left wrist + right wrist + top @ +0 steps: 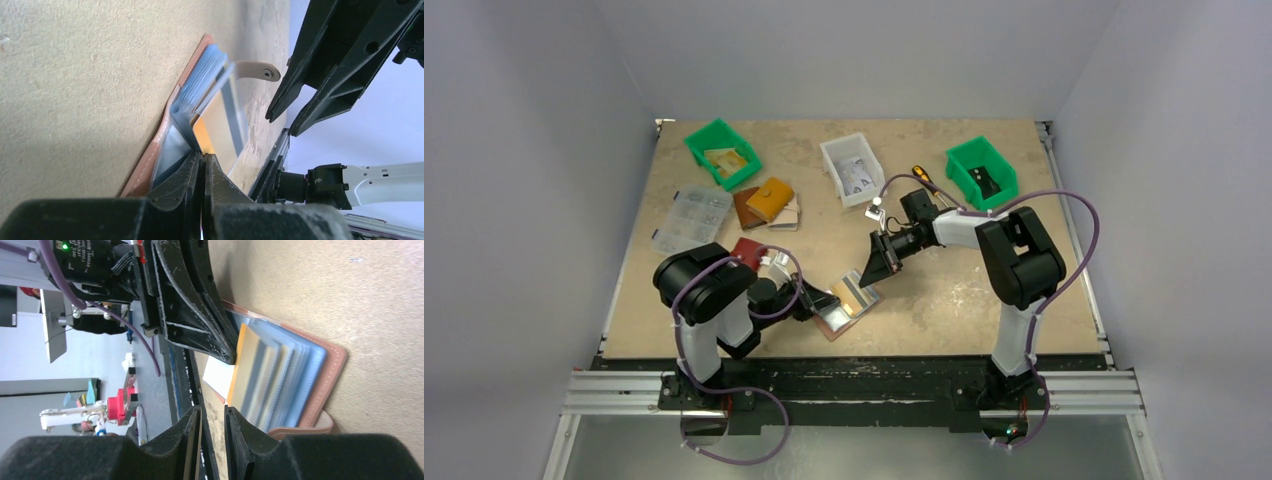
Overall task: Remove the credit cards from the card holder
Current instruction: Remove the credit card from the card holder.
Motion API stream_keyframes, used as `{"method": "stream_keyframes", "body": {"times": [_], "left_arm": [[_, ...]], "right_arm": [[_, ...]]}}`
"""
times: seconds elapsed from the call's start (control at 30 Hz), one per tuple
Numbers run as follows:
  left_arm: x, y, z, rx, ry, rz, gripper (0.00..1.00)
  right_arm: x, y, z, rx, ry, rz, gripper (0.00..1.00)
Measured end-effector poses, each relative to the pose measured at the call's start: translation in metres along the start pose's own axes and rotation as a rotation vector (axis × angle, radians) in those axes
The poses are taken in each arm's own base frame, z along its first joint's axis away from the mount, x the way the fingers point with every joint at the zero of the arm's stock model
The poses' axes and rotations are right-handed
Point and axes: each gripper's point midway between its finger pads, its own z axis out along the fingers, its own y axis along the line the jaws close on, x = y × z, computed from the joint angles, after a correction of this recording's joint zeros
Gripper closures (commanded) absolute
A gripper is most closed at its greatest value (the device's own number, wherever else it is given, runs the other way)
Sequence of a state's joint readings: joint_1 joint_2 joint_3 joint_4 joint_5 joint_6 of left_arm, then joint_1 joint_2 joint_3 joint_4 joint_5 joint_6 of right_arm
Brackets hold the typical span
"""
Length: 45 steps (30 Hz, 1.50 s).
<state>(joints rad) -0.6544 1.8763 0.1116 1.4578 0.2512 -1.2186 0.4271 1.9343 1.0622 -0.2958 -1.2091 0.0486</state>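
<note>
**Desk:** Where is your holder (852,303)?

**Floor:** It lies open, near the middle of the table's front edge, with a gold card (220,131) fanned among blue sleeves (300,370). Your left gripper (202,156) is clamped on its left side. Your right gripper (212,412) hovers beside it, fingers slightly apart. The card lettering is blurred.

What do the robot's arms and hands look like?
Each arm has white tubes and chunky black joints: left arm, right arm. Loopy purple cables run along them. The left hand and right hand are black, with two flat, scuffed fingers.
</note>
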Motion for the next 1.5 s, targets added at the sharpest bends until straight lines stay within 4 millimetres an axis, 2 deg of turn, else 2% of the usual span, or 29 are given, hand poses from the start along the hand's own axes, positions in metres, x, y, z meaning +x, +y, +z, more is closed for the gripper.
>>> {"method": "stream_keyframes", "body": {"times": [0.5,0.73,0.93,1.17,1.4,1.43,1.47,1.5], "left_arm": [[0.002,0.001,-0.002,-0.003,0.024,0.000,1.00],[0.002,-0.003,-0.006,-0.018,0.036,0.021,1.00],[0.004,0.002,-0.005,-0.048,0.058,0.033,1.00],[0.005,0.003,-0.007,-0.072,0.074,0.042,1.00],[0.002,-0.004,-0.015,-0.086,0.072,0.057,1.00],[0.002,-0.004,-0.016,-0.091,0.073,0.057,0.99],[0.002,-0.003,-0.016,-0.095,0.073,0.057,0.92],[0.003,-0.003,-0.016,-0.099,0.073,0.055,0.89]], "right_arm": [[0.003,-0.024,-0.003,0.141,0.014,-0.018,0.65],[0.003,-0.029,-0.002,0.174,0.022,-0.039,0.64],[0.007,-0.030,0.004,0.185,0.042,-0.048,0.63],[0.006,-0.037,0.004,0.236,0.048,-0.058,0.68],[0.005,-0.046,0.002,0.288,0.049,-0.059,0.69],[0.005,-0.046,0.002,0.290,0.049,-0.059,0.69],[0.005,-0.046,0.001,0.291,0.050,-0.058,0.69],[0.005,-0.046,0.001,0.294,0.050,-0.058,0.69]]}}
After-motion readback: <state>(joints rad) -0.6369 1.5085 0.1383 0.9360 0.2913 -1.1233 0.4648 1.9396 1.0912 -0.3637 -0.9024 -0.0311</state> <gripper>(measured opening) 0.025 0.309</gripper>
